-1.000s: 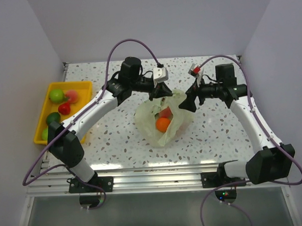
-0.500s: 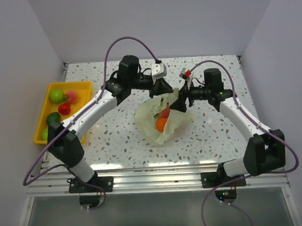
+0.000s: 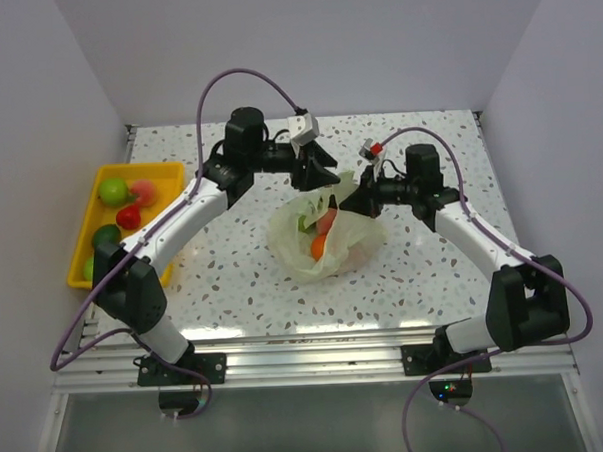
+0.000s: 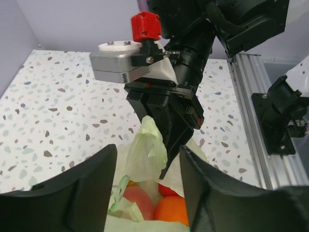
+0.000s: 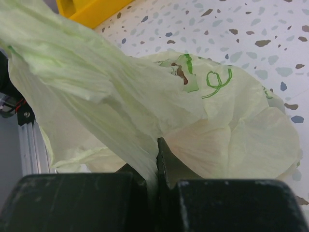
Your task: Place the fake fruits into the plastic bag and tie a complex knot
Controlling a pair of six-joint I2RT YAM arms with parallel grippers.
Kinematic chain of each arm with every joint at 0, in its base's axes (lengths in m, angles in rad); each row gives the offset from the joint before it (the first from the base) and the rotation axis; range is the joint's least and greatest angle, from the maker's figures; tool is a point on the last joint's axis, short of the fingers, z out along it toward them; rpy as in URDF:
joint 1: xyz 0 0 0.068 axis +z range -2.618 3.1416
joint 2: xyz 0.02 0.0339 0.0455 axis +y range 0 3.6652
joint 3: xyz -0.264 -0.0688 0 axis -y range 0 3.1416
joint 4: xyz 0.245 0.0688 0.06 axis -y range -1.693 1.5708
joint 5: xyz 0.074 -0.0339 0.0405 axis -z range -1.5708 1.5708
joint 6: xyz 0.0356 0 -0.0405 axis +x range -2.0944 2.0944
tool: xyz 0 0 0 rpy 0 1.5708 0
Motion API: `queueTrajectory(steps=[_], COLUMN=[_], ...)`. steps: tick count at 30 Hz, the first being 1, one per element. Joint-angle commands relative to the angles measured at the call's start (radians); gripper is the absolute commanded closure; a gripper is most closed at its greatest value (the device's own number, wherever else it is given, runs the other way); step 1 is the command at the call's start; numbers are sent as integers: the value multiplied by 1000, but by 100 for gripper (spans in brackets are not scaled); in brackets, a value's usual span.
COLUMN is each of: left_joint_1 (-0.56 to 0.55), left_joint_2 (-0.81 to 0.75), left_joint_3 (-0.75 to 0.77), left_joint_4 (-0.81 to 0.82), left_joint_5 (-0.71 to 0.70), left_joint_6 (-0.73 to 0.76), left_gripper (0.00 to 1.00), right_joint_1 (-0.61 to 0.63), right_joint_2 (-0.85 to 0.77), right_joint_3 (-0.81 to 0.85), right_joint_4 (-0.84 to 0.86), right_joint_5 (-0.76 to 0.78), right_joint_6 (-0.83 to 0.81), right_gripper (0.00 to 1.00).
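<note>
Bag (image 3: pixel 290 248) sits mid-counter (image 3: pixel 434 270), mouth up. Right fingers (image 5: pixel 72 203) are closed on the bag's rim at its 1 o'clock, with the plastic pinched tight and pulled up into a flap. Left fingers (image 4: pixel 63 193) are open and hold nothing. They sit just above the rim at 12 o'clock, facing the right fingers. Orange and red fruits (image 3: pixel 321 246) are inside the bag. More fruits lie in the yellow tray (image 3: pixel 164 170) at the bag's 9 o'clock, well apart.

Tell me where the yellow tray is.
Top view: the tray lies at the far left, just left of the left arm and well left of the bag.
</note>
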Motion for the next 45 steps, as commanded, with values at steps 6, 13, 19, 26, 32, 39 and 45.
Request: queueTrajectory(steps=[6,13,19,26,32,39,45], left_joint_1=[196,253,138,18,13,36,21], left_joint_2=[-176,-204,-251,-219,-153,-197,-127], left_joint_3=[22,28,-119,-187,-174,-228,-176], left_joint_4=[-284,-932,-920,-741,-600,-516,-615], left_joint_5=[78,121,55,23,9,-28,20], left_joint_6=[264,977,1156,1169,1082,1114,1211], left_gripper=[17,2,0,0,0,0,0], right_joint_1=[0,0,0,3,5,5,5], right_joint_2=[-48,-40,-28,-31,-38,-41,-29], right_joint_3=[16,49,85,99,94,100,126], right_joint_4=[-107,-185,-234,-291,-327,-366,-402], right_joint_5=[-8,0,-11,-22,-25,-30,-45], right_joint_6=[-85,-149,-171,-208,-248,-289,-320], right_gripper=[100,100,100,100,100,100,100])
